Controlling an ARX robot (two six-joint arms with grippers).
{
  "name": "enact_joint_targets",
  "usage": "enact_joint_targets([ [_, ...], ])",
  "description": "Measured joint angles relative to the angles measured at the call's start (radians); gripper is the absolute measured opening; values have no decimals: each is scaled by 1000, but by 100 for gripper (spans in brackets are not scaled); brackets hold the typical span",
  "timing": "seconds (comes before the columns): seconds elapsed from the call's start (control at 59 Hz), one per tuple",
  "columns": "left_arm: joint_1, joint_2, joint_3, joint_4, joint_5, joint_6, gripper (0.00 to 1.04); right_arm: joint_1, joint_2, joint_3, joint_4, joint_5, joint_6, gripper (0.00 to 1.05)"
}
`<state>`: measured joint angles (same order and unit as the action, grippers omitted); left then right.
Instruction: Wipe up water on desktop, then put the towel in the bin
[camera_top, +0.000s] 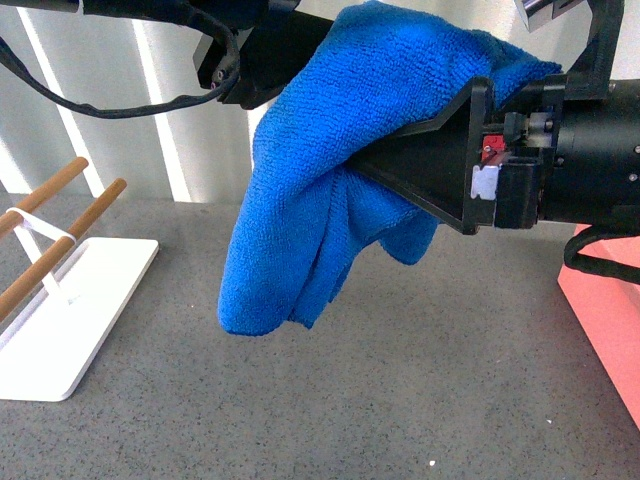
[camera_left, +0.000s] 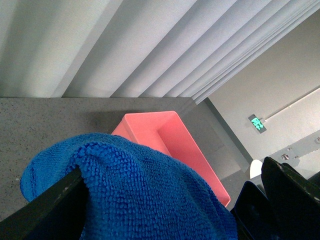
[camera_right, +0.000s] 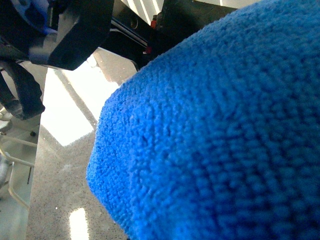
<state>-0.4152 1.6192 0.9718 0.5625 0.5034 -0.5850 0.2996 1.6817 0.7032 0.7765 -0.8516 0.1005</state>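
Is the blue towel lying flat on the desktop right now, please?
No, the towel hangs bunched in the air, with its lower edge lifted clear of the desktop.

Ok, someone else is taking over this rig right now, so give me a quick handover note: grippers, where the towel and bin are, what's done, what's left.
Grippers: the left gripper is up by the top of the towel, and the right gripper reaches in from the bin side with the towel draped over it. Whether either pair of jaws is clamped cannot be told.
Things: the towel hangs in the air, clear of the desktop. The bin stands to the robot's right and looks empty.
Done: no water shows on the desktop in view.
Left: carry the towel over the bin and drop it in.
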Motion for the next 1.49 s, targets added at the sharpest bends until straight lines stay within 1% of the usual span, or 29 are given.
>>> enact_joint_targets([
  [0.136,-1,0,0,1,-10,6,98,-1,0,-5,-6,1,-16,4],
  [0.186,-25,-4,-16,43,-186,66,92,-3,-1,-6,-8,1,-19,4],
  [0.203,-29,-10,-35,74,-298,111,89,-3,-1,-6,-8,1,-19,4],
  [0.237,-32,-21,-60,104,-408,164,85,-4,-3,-6,-8,-1,-22,4],
  [0.271,-31,-54,-120,148,-594,281,78,-4,-3,-6,-9,-2,-24,4],
  [0.288,-28,-64,-137,157,-634,294,76,-4,-3,-6,-10,-4,-25,4],
  [0.305,-21,-84,-169,173,-704,351,73,-4,-3,-7,-11,-4,-26,4],
  [0.339,-11,-105,-202,186,-764,391,69,-6,-5,-9,-14,-7,-26,4],
  [0.356,0,-128,-233,198,-811,423,66,-7,-6,-10,-15,-7,-26,4],
  [0.39,13,-150,-264,208,-840,449,62,-10,-10,-14,-16,-8,-27,4],
  [0.407,25,-172,-293,218,-852,464,59,-11,-11,-16,-17,-8,-27,4],
  [0.424,32,-183,-308,222,-851,475,57,-13,-11,-17,-17,-9,-27,4],
  [0.492,80,-254,-407,250,-839,526,42,-21,-17,-20,-28,-10,-37,4],
  [0.508,95,-276,-441,257,-828,537,37,-21,-18,-20,-30,-11,-39,4],
  [0.559,119,-315,-502,267,-802,552,26,-21,-18,-21,-31,-18,-44,4],
  [0.644,144,-360,-565,276,-766,562,14,-24,-22,-24,-36,-26,-50,4],
  [0.678,161,-396,-603,280,-745,566,5,-29,-26,-24,-40,-25,-53,4],
  [0.695,168,-410,-618,281,-736,564,4,-32,-27,-25,-42,-25,-55,4],
  [1.0,266,-606,-787,259,-649,577,4,-66,-34,-25,-60,-44,-79,4],
  [1.254,327,-799,-883,159,-587,577,4,-72,-33,-25,-86,-30,-109,4],
  [1.305,369,-833,-894,136,-527,577,4,-69,-32,-24,-96,-18,-121,4],
  [1.339,386,-852,-900,122,-513,578,4,-67,-32,-24,-102,-14,-126,4],
  [1.407,404,-889,-911,98,-510,577,4,-63,-32,-24,-110,-10,-136,4],
  [1.492,412,-903,-946,131,-507,577,4,-63,-32,-23,-116,-10,-143,4],
])
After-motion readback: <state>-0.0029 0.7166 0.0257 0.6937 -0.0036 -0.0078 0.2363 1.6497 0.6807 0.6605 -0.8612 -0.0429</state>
